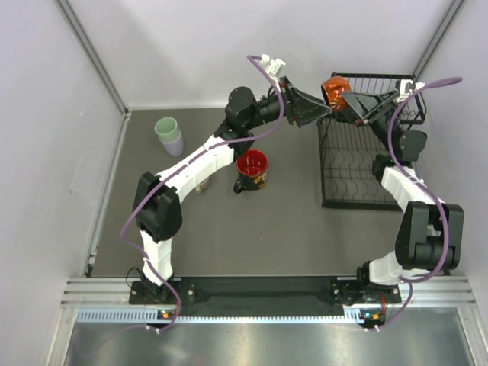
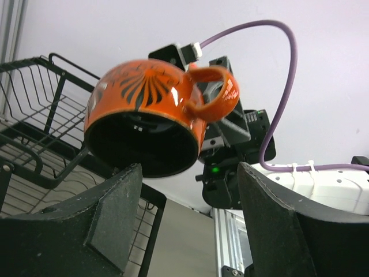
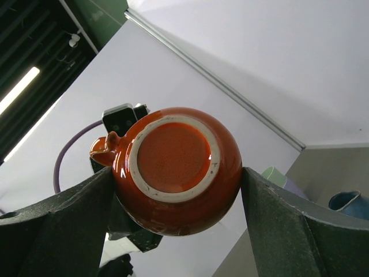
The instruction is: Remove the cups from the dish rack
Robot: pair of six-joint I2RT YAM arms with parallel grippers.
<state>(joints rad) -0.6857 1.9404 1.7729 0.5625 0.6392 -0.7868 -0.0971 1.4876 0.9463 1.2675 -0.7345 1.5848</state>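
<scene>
My right gripper (image 1: 345, 99) is shut on the small orange mug (image 1: 333, 90) and holds it tilted in the air above the black wire dish rack (image 1: 366, 171). In the right wrist view the fingers (image 3: 69, 225) press both sides of the mug (image 3: 176, 167), its base facing the camera. My left gripper (image 1: 319, 111) is open and empty just left of the mug; in the left wrist view the mug (image 2: 144, 115) hangs above the spread fingers (image 2: 115, 213). The black floral mug with red inside (image 1: 252, 169) stands on the table.
A pale green tumbler (image 1: 167, 128) sits stacked in a lavender tumbler (image 1: 174, 145) at the back left. A small beige mug (image 1: 203, 185) is half hidden under the left arm. The blue mug (image 3: 349, 202) shows low in the right wrist view. Walls enclose the table.
</scene>
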